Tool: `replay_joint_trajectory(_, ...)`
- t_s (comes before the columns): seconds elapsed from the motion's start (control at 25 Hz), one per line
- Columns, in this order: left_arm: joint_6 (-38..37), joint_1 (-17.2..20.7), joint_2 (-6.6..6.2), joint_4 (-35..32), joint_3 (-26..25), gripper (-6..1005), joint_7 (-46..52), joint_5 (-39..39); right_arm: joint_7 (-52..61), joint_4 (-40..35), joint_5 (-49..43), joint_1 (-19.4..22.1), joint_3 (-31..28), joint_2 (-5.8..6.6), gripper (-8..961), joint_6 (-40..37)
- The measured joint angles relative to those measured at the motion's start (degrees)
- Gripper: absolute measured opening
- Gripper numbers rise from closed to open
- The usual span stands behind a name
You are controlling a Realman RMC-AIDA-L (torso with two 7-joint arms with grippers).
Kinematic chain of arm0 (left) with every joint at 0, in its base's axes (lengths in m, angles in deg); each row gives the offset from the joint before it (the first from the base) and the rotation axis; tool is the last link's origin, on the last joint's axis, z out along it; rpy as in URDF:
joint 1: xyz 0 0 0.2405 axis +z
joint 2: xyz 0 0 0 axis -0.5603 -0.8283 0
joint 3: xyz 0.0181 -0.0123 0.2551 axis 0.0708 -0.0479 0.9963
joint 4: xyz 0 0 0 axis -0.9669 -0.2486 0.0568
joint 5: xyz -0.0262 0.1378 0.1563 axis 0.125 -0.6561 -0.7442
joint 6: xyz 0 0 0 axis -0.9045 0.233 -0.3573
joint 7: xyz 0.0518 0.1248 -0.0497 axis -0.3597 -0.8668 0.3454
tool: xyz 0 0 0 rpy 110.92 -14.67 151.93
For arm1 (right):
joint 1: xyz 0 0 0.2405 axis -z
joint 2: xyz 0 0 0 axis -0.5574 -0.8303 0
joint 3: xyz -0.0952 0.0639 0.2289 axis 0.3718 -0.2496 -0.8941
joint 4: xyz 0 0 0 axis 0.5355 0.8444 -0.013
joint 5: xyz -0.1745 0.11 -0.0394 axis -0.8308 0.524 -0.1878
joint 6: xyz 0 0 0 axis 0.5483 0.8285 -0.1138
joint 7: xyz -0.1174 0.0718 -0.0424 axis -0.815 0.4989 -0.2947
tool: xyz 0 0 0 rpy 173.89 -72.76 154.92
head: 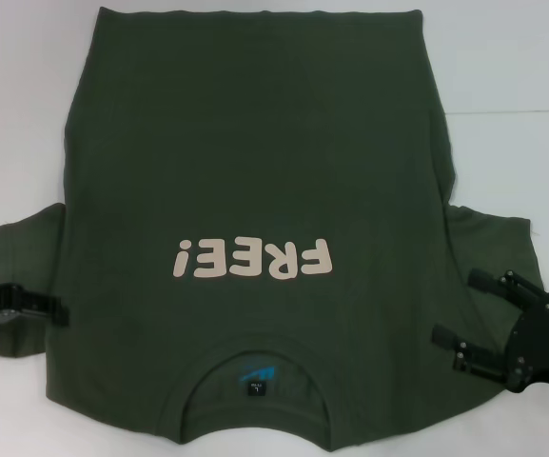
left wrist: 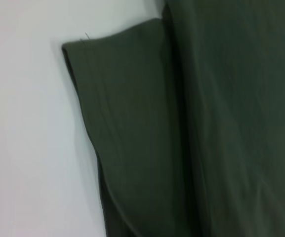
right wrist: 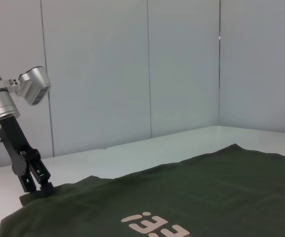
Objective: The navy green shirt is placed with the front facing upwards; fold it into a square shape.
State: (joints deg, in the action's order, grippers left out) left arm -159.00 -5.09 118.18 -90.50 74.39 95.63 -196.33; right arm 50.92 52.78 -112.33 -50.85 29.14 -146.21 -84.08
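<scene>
The navy green shirt (head: 255,171) is lying flat and unfolded, front facing up, pale "FREE!" lettering (head: 252,259) showing, collar with blue label (head: 256,373) nearest the robot, both short sleeves spreading outward.

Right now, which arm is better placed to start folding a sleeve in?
Left, probably. The left gripper sits at the left sleeve's edge on the navy green shirt; the right gripper hovers open over the right sleeve.

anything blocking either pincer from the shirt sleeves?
Nothing visible. The dark olive-green cotton T-shirt lies flat on the white table. The left pincer is at its left sleeve, and the right pincer is over its right sleeve with only cloth below.
</scene>
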Motion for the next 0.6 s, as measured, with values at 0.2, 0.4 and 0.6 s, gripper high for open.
replay_joint_trajectory(0.2, 0.2, -0.2, -0.26, 0.0, -0.2, 928, 0.0, -0.1, 0.0, 0.0, 0.0, -0.2, -0.1, 0.00, 927, 0.2)
replay_joint_trajectory(0.4, 0.5, -0.4, 0.01, -0.5, 0.2, 896, -0.4, -0.5, 0.0, 0.0, 0.0, -0.3, -0.3, -0.01, 927, 0.3)
replay_joint_trajectory(0.6, 1.7, -0.3, 0.05, -0.6, 0.3, 728, -0.5, -0.5, 0.0, 0.0, -0.1, -0.4, -0.7, -0.01, 927, 0.3)
